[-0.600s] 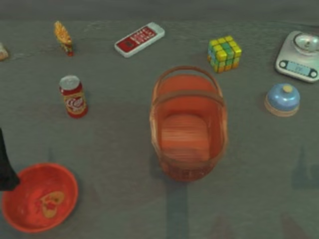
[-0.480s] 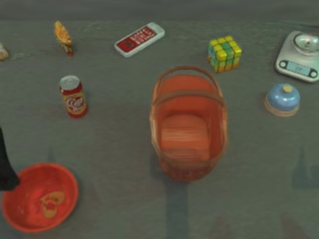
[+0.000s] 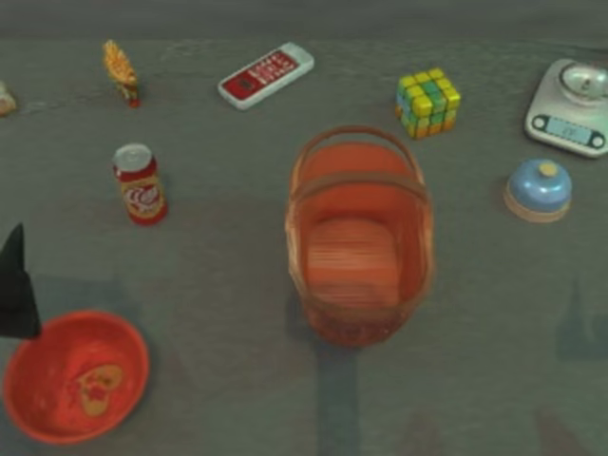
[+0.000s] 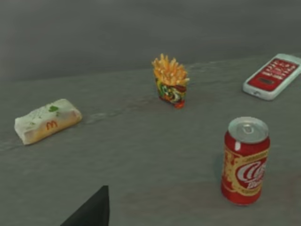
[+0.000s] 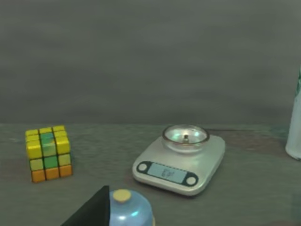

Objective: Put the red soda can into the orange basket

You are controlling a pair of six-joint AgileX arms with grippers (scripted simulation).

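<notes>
From above, I see the orange basket [image 3: 359, 237], an oval of woven slats with an arched hoop handle, standing mid-table. The red soda can [image 3: 140, 183], a smooth cylinder with a silver lid, stands upright well to the basket's left, untouched. My left gripper [image 3: 17, 285] shows only as a dark wedge at the table's left edge, just above the round red bowl [image 3: 76, 375]; I cannot tell how far it is open.

My left wrist view shows the can upright on the matte grey table [image 4: 141, 155], a carton of fries [image 4: 170, 81] beyond it.

My right wrist view shows a glossy checkered cube [image 5: 48, 153], a metal scale [image 5: 179, 165] and a blue domed bell [image 5: 129, 211]; that gripper's opening I cannot tell.
</notes>
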